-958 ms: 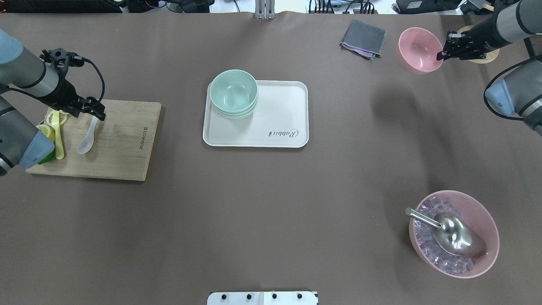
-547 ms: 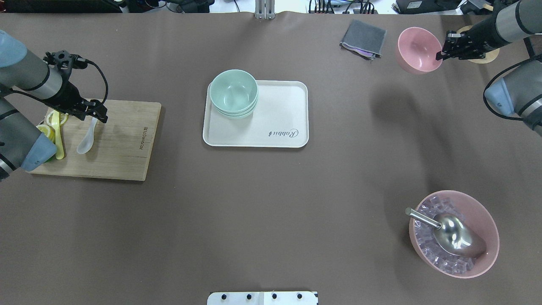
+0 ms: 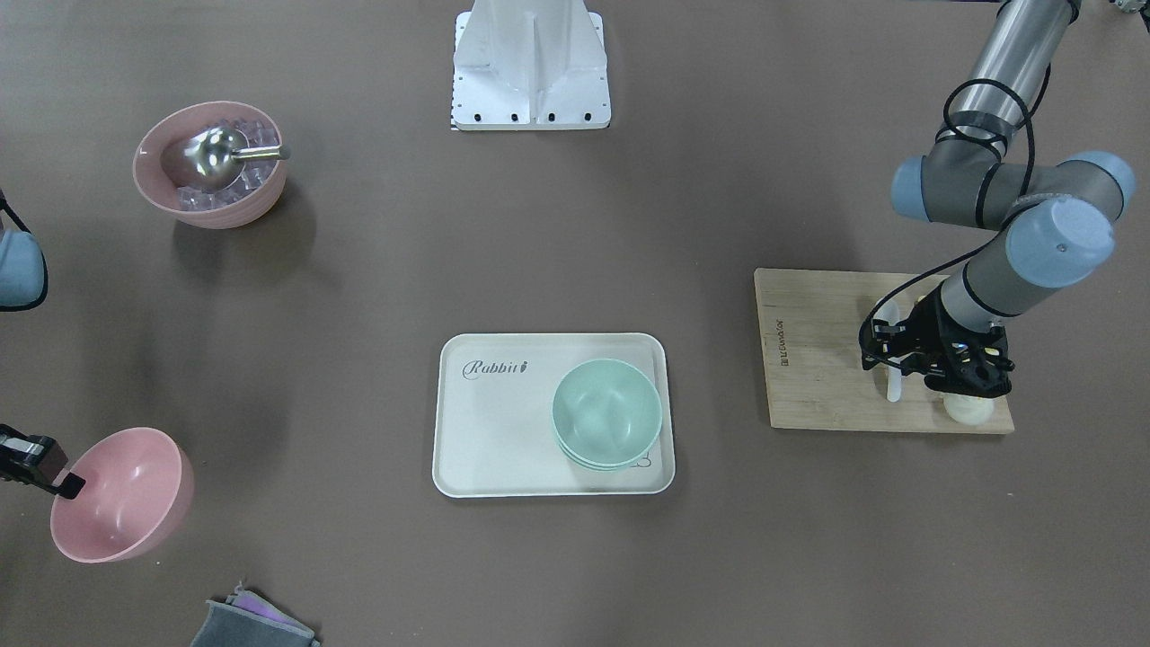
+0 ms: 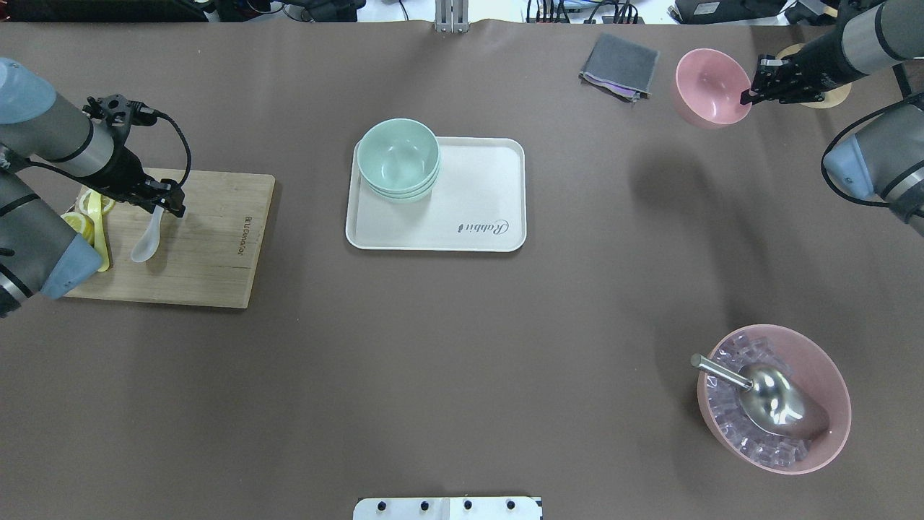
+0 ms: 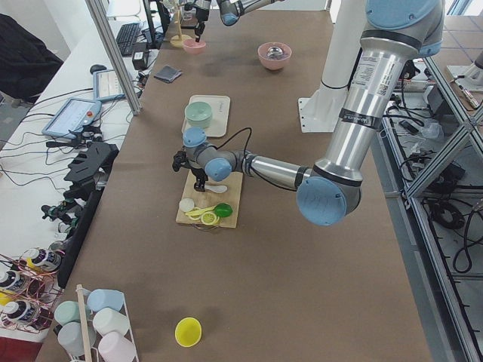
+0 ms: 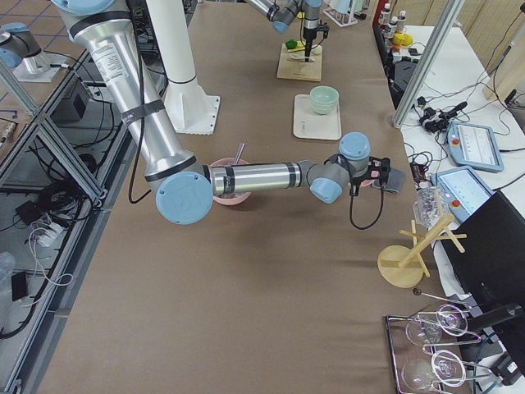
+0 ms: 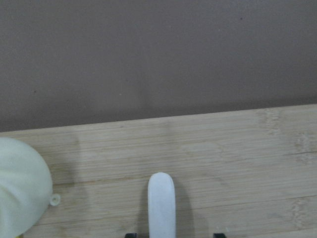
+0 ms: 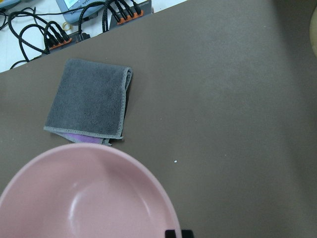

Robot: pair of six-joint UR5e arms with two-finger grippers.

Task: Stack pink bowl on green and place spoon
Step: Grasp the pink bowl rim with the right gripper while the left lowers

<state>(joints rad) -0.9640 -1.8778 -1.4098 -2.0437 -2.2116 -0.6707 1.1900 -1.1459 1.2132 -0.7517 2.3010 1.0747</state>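
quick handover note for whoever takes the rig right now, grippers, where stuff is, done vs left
Right gripper: shut on the rim of the pink bowl, which is tilted and looks lifted off the table, at the far right by the gray cloth.
Left gripper: open, fingers on either side of the white spoon handle; the spoon lies on the cutting board.
Green bowls: stacked on the tray, nothing in them.
Done: pink bowl grasped.
Left: carry it onto the green bowls, grasp the spoon, place it.
Leave the ice bowl alone.
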